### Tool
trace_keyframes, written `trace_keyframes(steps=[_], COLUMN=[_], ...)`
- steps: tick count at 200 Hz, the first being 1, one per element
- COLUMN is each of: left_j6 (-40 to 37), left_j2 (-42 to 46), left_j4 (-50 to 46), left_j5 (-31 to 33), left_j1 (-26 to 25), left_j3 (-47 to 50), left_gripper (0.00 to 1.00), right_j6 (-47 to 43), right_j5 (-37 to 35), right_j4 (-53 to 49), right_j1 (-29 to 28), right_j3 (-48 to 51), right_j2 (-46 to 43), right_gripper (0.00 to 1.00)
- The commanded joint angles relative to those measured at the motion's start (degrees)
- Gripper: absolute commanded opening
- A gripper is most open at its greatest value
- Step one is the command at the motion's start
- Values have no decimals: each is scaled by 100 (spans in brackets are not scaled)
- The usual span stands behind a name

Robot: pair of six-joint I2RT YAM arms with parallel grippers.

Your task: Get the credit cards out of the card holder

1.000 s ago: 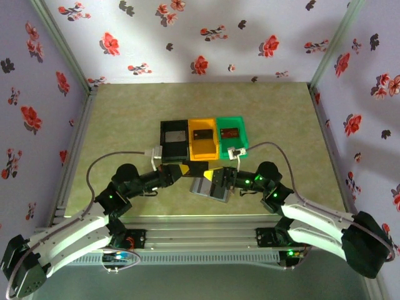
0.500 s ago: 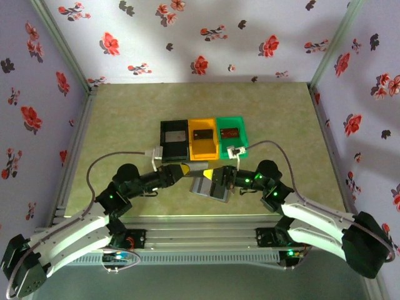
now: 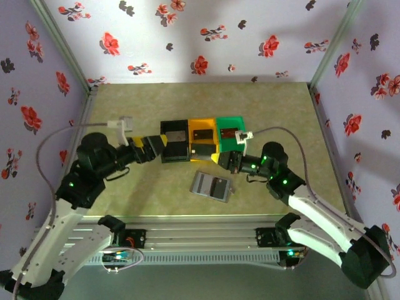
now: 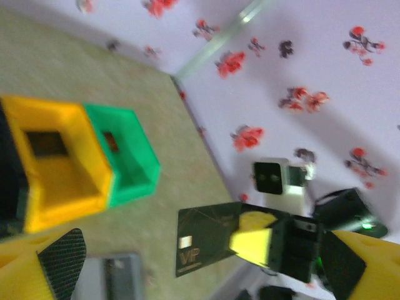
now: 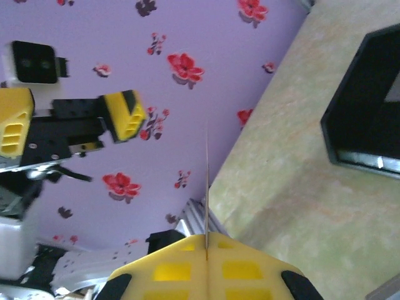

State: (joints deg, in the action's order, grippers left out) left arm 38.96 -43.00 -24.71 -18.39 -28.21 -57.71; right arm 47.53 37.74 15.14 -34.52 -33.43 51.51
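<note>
Here, dark card (image 4: 200, 250), pinched in R pincer (image 5: 207, 237)

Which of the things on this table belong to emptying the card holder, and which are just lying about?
Job: card holder; dark card pinched in the right claw; brownish card in the orange bin; reddish card in the green bin.
Lying about, likely just drop spots: orange bin; green bin; black bin.

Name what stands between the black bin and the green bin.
The orange bin, flanked by the black bin and the green bin, as the top external view shows.
</note>
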Motion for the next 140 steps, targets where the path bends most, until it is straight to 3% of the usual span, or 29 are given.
trace_keyframes(steps=[1, 24, 51, 109, 140], left_j6=[-1286, -1592, -1736, -1575, -1632], left_j2=[-506, -823, -952, -781, -854], left_j4=[-2158, -2545, -2442, -2016, -2026], left_j5=[1015, 2065, 2711, 2868, 2901], left_j1=[119, 131, 124, 125, 124], left_j3=[-541, -605, -293, 507, 580], left_gripper=[100, 100, 100, 100, 100], right_j6=[-719, -1167, -1469, -1842, -1794], right_j5=[132, 50, -256, -1131, -1250], right_j4=[-1305, -1968, -2460, -3677, -3727], right_j1=[282, 433, 463, 574, 641], right_j3=[-473, -1038, -1769, -3566, -4194], right_j2=[402, 1065, 1977, 4032, 4890], right_gripper=[0, 0, 0, 0, 0])
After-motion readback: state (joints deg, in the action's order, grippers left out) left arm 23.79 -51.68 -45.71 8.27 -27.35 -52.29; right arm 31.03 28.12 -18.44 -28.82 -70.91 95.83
